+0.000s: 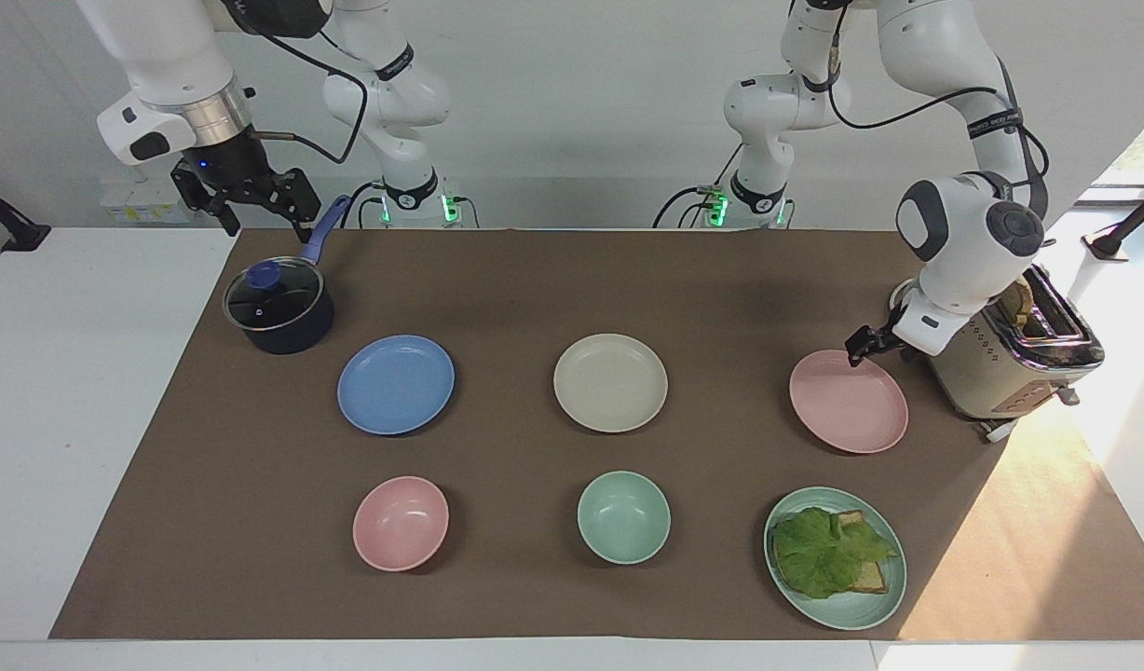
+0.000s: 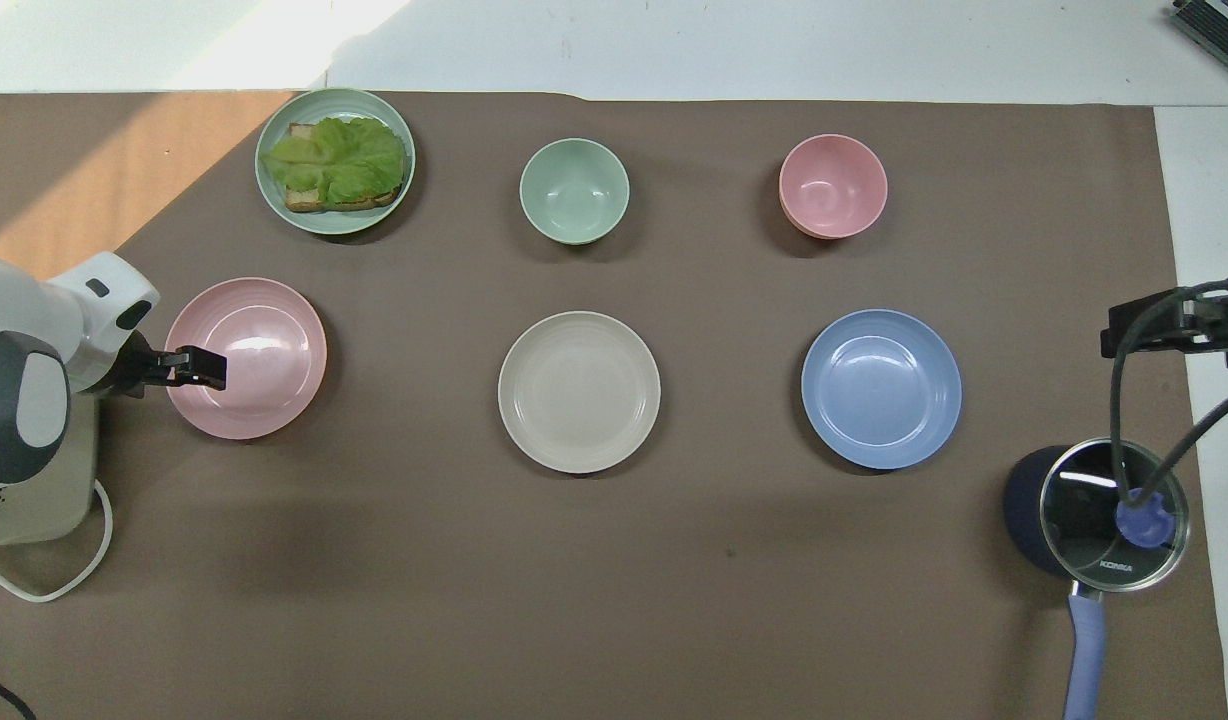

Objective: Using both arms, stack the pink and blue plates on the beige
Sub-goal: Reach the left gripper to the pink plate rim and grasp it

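The pink plate, the blue plate and the beige plate look like matt plastic, smooth, with only a soft shine. The brown mat looks like matt paper. The pot has a glossy glass lid. The toaster has a matt cream body and a shiny metal top. The worktop is smooth and white.

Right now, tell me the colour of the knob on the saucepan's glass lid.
The knob on the saucepan is blue-violet, matching the handle; the overhead view shows it best.
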Robot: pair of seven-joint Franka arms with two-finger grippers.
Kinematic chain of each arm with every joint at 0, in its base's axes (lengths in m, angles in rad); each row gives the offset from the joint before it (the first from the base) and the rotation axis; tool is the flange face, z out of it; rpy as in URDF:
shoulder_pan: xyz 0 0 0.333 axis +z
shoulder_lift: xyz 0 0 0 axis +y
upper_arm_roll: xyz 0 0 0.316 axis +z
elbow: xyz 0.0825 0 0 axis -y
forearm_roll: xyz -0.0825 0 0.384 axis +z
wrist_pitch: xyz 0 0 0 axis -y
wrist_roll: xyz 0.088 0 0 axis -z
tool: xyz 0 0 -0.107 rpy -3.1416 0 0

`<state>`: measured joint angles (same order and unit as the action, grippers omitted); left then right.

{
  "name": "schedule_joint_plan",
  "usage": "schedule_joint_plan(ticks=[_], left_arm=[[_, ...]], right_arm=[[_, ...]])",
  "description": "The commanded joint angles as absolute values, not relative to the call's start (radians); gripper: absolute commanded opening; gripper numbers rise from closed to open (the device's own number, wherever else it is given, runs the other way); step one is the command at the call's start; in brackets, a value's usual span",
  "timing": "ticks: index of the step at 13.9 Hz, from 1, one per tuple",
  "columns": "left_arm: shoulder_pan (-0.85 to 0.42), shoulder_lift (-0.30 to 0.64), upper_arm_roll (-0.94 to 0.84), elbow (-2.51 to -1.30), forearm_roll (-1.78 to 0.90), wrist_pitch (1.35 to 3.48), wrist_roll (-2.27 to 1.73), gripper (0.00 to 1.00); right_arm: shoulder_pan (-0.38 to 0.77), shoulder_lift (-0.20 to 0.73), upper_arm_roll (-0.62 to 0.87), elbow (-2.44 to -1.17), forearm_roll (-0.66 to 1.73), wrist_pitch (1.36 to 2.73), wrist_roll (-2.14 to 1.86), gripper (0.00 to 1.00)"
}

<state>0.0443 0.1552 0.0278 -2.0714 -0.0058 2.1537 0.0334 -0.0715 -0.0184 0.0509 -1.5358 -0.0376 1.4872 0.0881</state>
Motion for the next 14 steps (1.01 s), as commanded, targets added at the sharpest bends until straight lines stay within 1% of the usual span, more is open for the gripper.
schedule_joint_plan(ticks=[1, 3, 6, 8, 9, 10, 11, 12, 14], left_arm=[[0.078, 0.196, 0.023, -2.074, -0.017, 2.230, 0.028, 1.00], [0.098, 0.209, 0.023, -2.074, -0.017, 2.238, 0.011, 1.00], [0.094, 0.224, 0.021, -2.085, -0.017, 2.234, -0.002, 1.00], [0.094, 0.218, 0.021, -2.089, -0.017, 2.215, 0.000, 0.99], [0.094, 0.216, 0.021, -2.091, -0.017, 2.200, 0.003, 0.85], [0.097, 0.215, 0.021, -2.091, -0.017, 2.178, 0.011, 0.68], [0.097, 0.215, 0.021, -2.089, -0.017, 2.162, 0.015, 0.45], [0.092, 0.215, 0.021, -2.089, -0.017, 2.155, 0.015, 0.32], [0.084, 0.215, 0.021, -2.088, -0.017, 2.148, 0.009, 0.17]], right_arm=[[-0.080, -0.043, 0.049, -1.563, -0.026, 1.485, 0.092, 1.00], [-0.090, -0.043, 0.049, -1.563, -0.026, 1.485, 0.092, 1.00], [-0.103, -0.043, 0.049, -1.563, -0.026, 1.485, 0.095, 1.00], [-0.103, -0.043, 0.049, -1.563, -0.026, 1.485, 0.095, 1.00], [-0.103, -0.043, 0.049, -1.563, -0.026, 1.485, 0.094, 1.00], [-0.103, -0.043, 0.049, -1.563, -0.026, 1.485, 0.095, 1.00], [-0.103, -0.043, 0.049, -1.563, -0.026, 1.485, 0.094, 1.00], [-0.103, -0.043, 0.049, -1.563, -0.026, 1.485, 0.094, 1.00], [-0.104, -0.044, 0.049, -1.565, -0.026, 1.485, 0.092, 1.00]])
